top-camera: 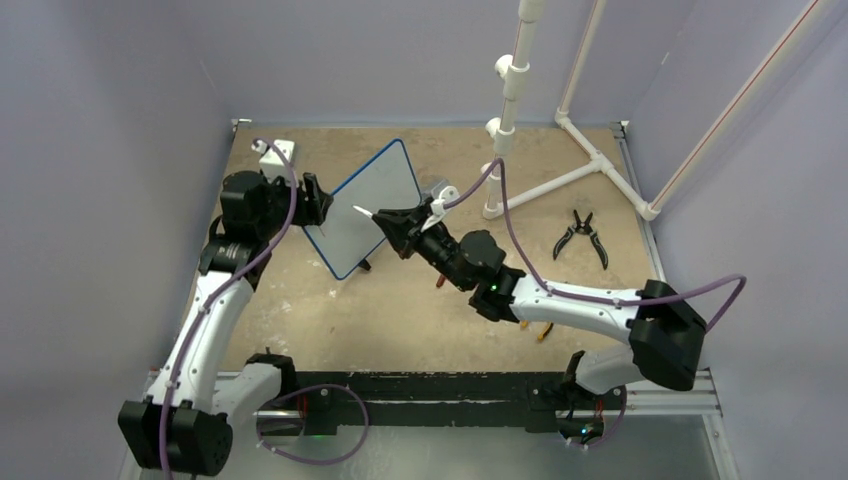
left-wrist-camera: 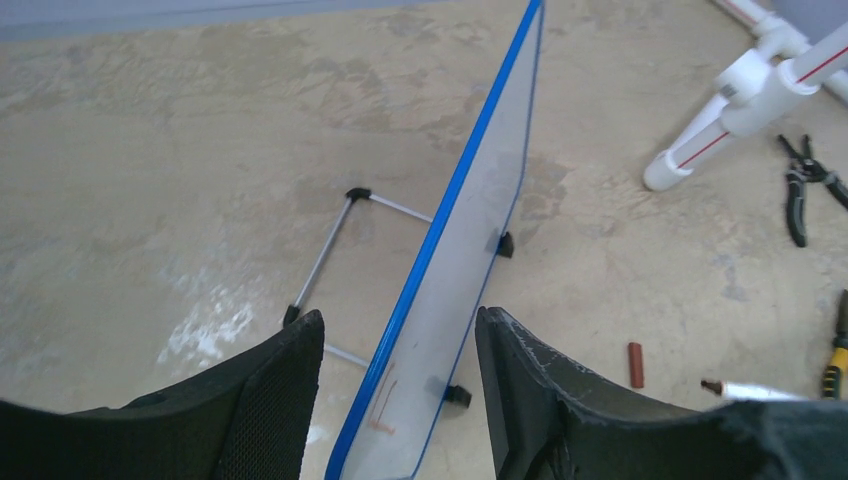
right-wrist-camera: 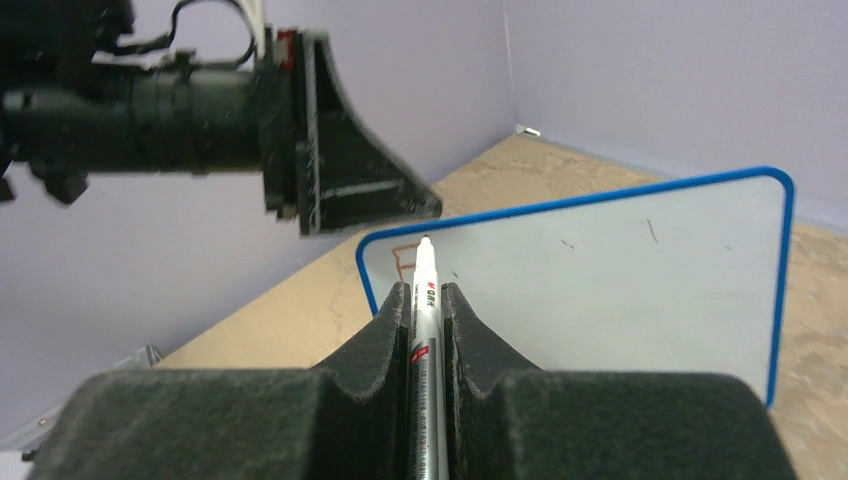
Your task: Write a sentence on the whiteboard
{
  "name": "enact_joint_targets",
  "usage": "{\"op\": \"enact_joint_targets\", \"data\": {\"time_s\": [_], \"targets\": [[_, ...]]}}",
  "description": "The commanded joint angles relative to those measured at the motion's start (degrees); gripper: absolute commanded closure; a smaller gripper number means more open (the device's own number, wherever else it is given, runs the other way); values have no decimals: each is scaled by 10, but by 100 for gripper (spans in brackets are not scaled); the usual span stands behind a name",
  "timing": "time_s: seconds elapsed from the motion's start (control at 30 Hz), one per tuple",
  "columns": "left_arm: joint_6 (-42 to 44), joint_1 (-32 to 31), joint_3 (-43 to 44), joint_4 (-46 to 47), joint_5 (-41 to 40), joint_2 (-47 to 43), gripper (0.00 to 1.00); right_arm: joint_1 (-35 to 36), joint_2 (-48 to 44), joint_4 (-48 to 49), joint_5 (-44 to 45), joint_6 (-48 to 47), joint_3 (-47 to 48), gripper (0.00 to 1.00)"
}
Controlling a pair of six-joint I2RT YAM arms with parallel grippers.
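The whiteboard [top-camera: 375, 205] stands tilted on its wire stand [left-wrist-camera: 325, 255], blue-rimmed, at the table's back left. My left gripper [top-camera: 318, 205] is open, and its fingers [left-wrist-camera: 285, 395] straddle the board's near edge [left-wrist-camera: 470, 240] with gaps on both sides. My right gripper [right-wrist-camera: 427, 290] is shut on a white marker [right-wrist-camera: 425, 275], uncapped, whose tip is clear of the board's face [right-wrist-camera: 600, 290] near its upper left corner. Of the sentence only a short red stroke [right-wrist-camera: 405, 255] shows there, and it also shows as a red mark [left-wrist-camera: 385, 400] in the left wrist view.
Black pliers [top-camera: 582, 238] lie at the right. A white PVC pipe frame [top-camera: 560, 170] stands at the back right. The marker's red cap [left-wrist-camera: 635, 364] lies on the table beside a yellow-handled tool [left-wrist-camera: 838, 350]. A small white box [top-camera: 278, 152] sits on my left arm's wrist.
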Motion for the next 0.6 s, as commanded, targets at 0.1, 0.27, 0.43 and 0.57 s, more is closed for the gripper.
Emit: {"op": "enact_joint_targets", "data": {"time_s": [0.1,0.27,0.43,0.57], "targets": [[5,2,105,35,150,146,43,-4,-101,-34,46,2,-59,100],[31,2,133,31,185,213,43,-4,-156,-42,65,2,-93,100],[57,2,138,11,229,254,57,-4,-192,-49,75,0,-113,100],[73,2,128,5,281,262,81,-4,-205,-53,73,-1,-117,100]]}}
